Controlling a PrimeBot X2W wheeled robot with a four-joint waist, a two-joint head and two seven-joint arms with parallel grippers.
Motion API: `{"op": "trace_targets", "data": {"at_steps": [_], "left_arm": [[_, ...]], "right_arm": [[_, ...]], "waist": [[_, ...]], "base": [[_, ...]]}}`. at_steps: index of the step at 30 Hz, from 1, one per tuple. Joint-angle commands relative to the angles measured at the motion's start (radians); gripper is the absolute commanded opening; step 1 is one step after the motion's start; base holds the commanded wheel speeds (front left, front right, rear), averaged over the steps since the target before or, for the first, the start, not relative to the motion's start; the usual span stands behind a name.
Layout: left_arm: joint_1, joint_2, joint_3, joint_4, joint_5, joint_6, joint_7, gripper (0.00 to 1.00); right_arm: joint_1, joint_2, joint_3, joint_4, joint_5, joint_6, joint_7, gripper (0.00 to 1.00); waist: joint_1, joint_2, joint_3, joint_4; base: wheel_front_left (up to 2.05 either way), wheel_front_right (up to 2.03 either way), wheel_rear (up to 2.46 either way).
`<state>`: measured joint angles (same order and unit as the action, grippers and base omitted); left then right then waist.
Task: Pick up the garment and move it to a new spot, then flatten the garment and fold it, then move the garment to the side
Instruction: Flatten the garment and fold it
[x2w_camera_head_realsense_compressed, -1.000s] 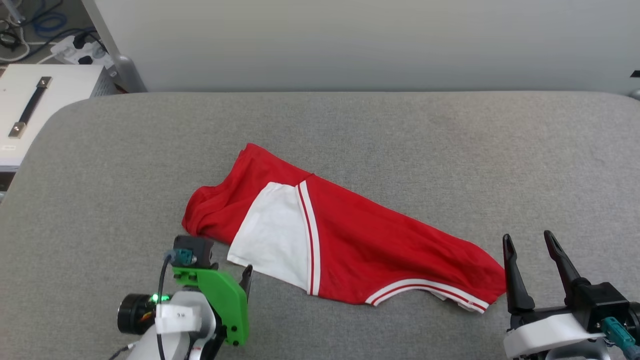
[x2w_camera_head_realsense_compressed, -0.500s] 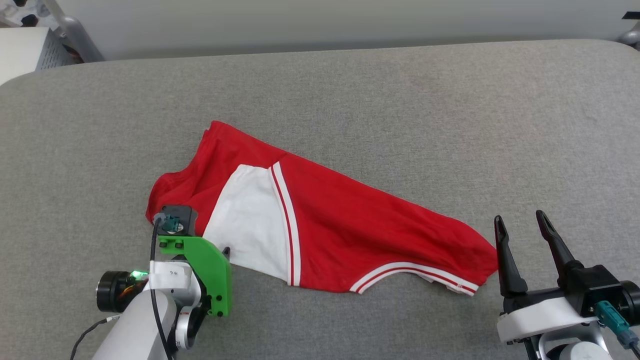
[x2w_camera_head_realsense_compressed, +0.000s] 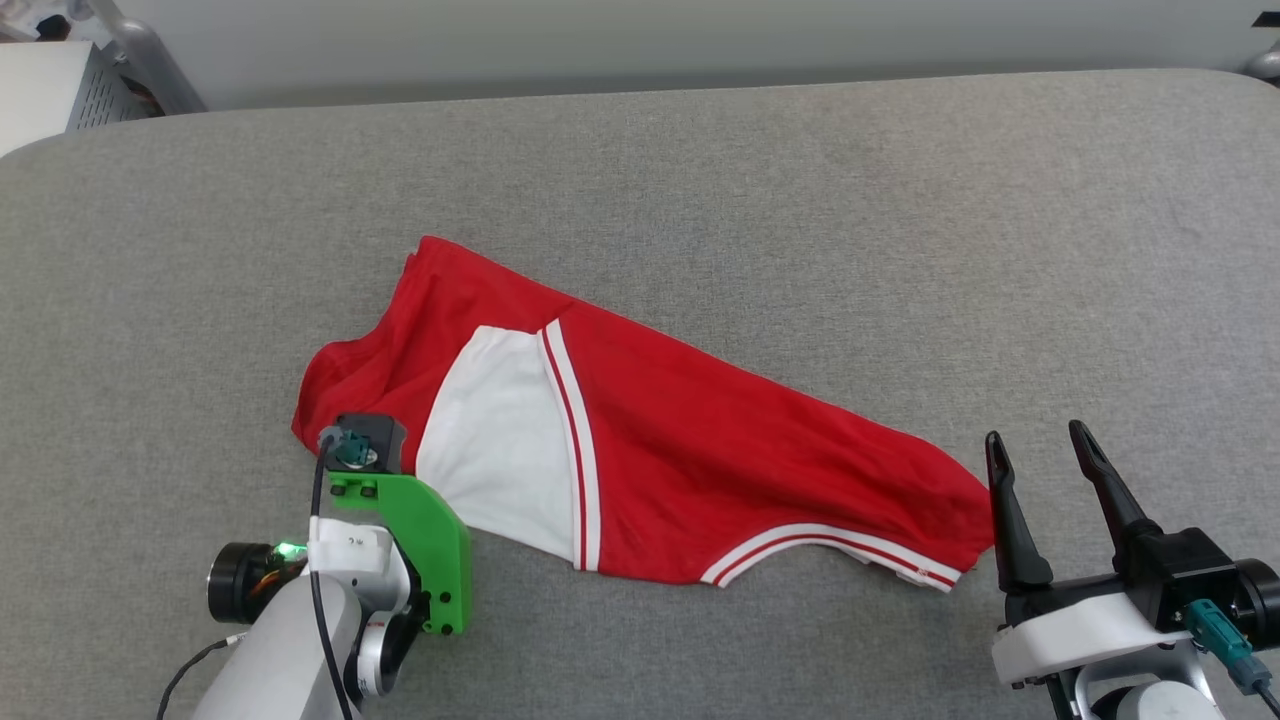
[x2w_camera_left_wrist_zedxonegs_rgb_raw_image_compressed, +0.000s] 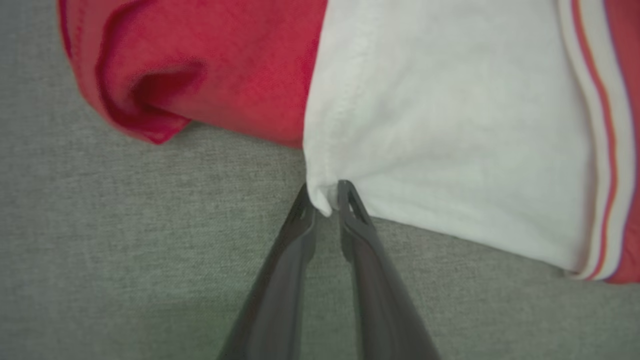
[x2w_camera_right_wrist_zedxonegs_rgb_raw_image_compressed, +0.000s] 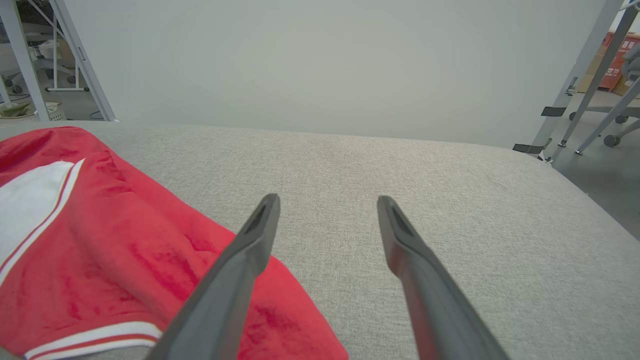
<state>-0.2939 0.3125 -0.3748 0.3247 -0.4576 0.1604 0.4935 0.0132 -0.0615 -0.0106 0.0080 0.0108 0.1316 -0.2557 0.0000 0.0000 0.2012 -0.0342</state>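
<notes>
The garment (x2w_camera_head_realsense_compressed: 700, 470), a red jersey with a white sleeve and red-and-white striped trim, lies crumpled in a slanted strip on the grey padded table (x2w_camera_head_realsense_compressed: 800, 160). Its lettering is hidden. In the left wrist view my left gripper (x2w_camera_left_wrist_zedxonegs_rgb_raw_image_compressed: 325, 197) is shut on the near corner of the white sleeve (x2w_camera_left_wrist_zedxonegs_rgb_raw_image_compressed: 450, 125), with a small pinch of fabric between the tips. In the head view the left wrist and its green mount (x2w_camera_head_realsense_compressed: 410, 530) sit at the garment's lower left edge. My right gripper (x2w_camera_head_realsense_compressed: 1035, 445) stands open just right of the garment's right end (x2w_camera_right_wrist_zedxonegs_rgb_raw_image_compressed: 100, 240), its fingers (x2w_camera_right_wrist_zedxonegs_rgb_raw_image_compressed: 260, 225) above the table.
A white cabinet (x2w_camera_head_realsense_compressed: 40, 80) and a metal frame leg (x2w_camera_head_realsense_compressed: 140, 50) stand beyond the table's far left corner. More frame legs (x2w_camera_right_wrist_zedxonegs_rgb_raw_image_compressed: 575, 80) rise past the table's right edge. A pale wall runs behind the table.
The head camera has tilted down, shifting the whole picture. My left gripper has moved forward onto the white sleeve corner and closed on it. The right gripper has stayed open in place.
</notes>
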Motion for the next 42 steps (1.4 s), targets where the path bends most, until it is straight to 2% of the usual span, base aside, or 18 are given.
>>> {"op": "trace_targets", "data": {"at_steps": [1,11,16,18,22,25,30,31,32,33,38,42], "left_arm": [[0.004,-0.005,-0.006,0.024,-0.008,-0.008,0.005,0.00],[0.054,0.004,0.019,-0.024,-0.040,0.002,-0.026,0.00],[0.115,0.045,0.066,-0.092,-0.053,0.042,-0.037,0.00],[0.168,0.085,0.114,-0.132,-0.063,0.079,-0.042,0.00],[0.208,0.111,0.151,-0.149,-0.075,0.097,-0.057,0.00],[0.223,0.120,0.154,-0.134,-0.071,0.098,-0.072,0.00],[0.218,0.102,0.130,-0.073,-0.077,0.060,-0.106,0.00],[0.215,0.099,0.122,-0.057,-0.073,0.052,-0.116,0.45],[0.211,0.096,0.117,-0.045,-0.069,0.047,-0.127,0.95],[0.207,0.092,0.114,-0.036,-0.067,0.042,-0.140,1.00],[0.179,0.071,0.098,-0.023,-0.046,0.006,-0.257,1.00],[0.157,0.063,0.082,-0.054,-0.010,-0.036,-0.415,1.00]], "right_arm": [[-0.015,0.001,0.000,0.004,-0.010,-0.001,-0.006,1.00],[0.010,0.004,-0.018,0.031,-0.007,-0.001,-0.006,1.00],[0.029,0.006,-0.031,0.043,-0.007,-0.001,-0.006,1.00],[0.042,0.008,-0.037,0.053,-0.008,-0.001,-0.006,1.00],[0.048,0.009,-0.037,0.065,-0.010,-0.001,-0.006,1.00],[0.049,0.010,-0.035,0.081,-0.012,-0.001,-0.006,1.00],[0.048,0.010,-0.033,0.111,-0.018,-0.001,-0.006,1.00],[0.048,0.011,-0.033,0.117,-0.018,-0.001,-0.006,1.00],[0.048,0.011,-0.032,0.122,-0.019,-0.001,-0.006,1.00],[0.047,0.011,-0.033,0.126,-0.019,-0.001,-0.005,1.00],[0.047,0.011,-0.035,0.138,-0.019,-0.001,-0.003,1.00],[0.051,0.006,-0.020,0.133,-0.006,-0.001,0.017,1.00]], "waist": [[0.0000,0.0000,-0.004,0.007],[0.0000,0.0000,-0.090,0.066],[0.0000,0.0000,-0.137,0.107],[0.0000,0.0000,-0.163,0.133],[0.0000,0.0000,-0.172,0.146],[0.0000,0.0000,-0.171,0.149],[0.0000,0.0000,-0.165,0.146],[0.0000,0.0000,-0.164,0.145],[0.0000,0.0000,-0.164,0.145],[0.0000,0.0000,-0.164,0.145],[0.0000,0.0000,-0.172,0.152],[0.0000,0.0000,-0.188,0.164]], "base": [[0.00,0.00,0.00],[0.00,0.00,0.00],[0.00,0.00,0.00],[0.00,0.00,0.00],[0.00,0.00,0.00],[0.00,0.00,0.00],[0.00,0.00,0.00],[0.00,0.00,0.00],[0.00,0.00,0.00],[0.00,0.00,0.00],[0.00,0.00,0.00],[0.00,0.00,0.00]]}}
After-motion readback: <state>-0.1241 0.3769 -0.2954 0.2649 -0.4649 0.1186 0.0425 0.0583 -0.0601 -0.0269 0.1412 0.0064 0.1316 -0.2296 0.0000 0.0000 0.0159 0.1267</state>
